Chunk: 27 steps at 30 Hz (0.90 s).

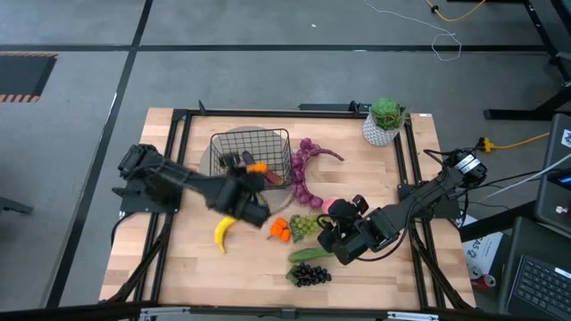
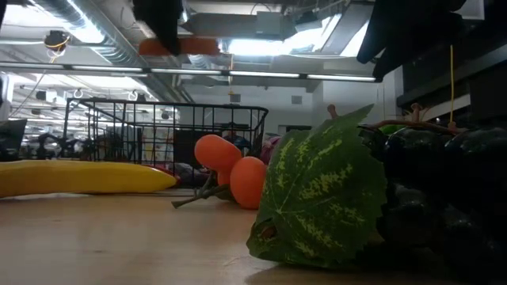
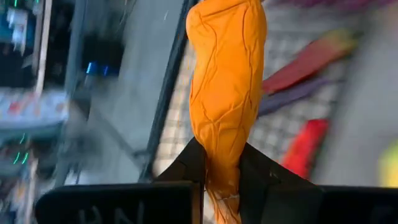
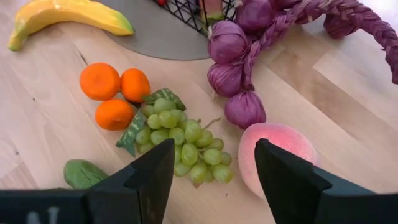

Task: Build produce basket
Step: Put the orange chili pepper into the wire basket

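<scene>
The black wire basket (image 1: 250, 150) stands on a grey mat at the table's far middle, with red chillies (image 3: 305, 146) inside it. My left gripper (image 1: 248, 171) is above the basket's near side, shut on a long wrinkled orange piece (image 3: 227, 74). My right gripper (image 4: 214, 149) is open above the green grapes (image 4: 186, 140), with the pink peach (image 4: 277, 152) beside it. On the table lie the banana (image 1: 223, 234), oranges (image 1: 279, 229), cucumber (image 1: 309, 255) and dark grapes (image 1: 309, 275). The purple bulb string (image 1: 303, 169) lies to the right of the basket. My left gripper pinches the orange piece by one end (image 3: 219, 171) between its two fingers. The rest of the piece reaches forward past the fingertips. It is lifted clear and shows above the basket's rim in the low view (image 2: 178, 46).
A white pot with a green plant (image 1: 384, 122) stands at the table's far right corner. A black frame (image 1: 410, 178) runs around the wooden top. Bare wood lies at the near left, in front of the banana.
</scene>
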### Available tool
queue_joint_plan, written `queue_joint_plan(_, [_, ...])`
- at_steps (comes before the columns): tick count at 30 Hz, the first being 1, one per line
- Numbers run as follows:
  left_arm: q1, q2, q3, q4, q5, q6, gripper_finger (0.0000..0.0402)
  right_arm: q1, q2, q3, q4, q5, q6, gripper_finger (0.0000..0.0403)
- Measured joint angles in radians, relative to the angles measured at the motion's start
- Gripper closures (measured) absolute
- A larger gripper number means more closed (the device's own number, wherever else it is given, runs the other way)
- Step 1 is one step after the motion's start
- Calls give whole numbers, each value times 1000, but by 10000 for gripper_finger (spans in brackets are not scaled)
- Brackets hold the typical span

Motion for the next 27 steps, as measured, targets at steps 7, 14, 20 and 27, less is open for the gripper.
queue_joint_plan(7, [203,-32,-44,0,63,39,361,0,0,0,8,1,0,182])
queue_joint_plan(14, [330,-38,-111,0,88,40,361,0,0,0,14,2,0,182])
queue_joint_plan(20, [378,-39,-193,44,39,-31,337,0,0,0,14,3,0,182])
queue_joint_plan(27, [375,-39,-233,100,80,-35,261,0,0,0,14,3,0,182])
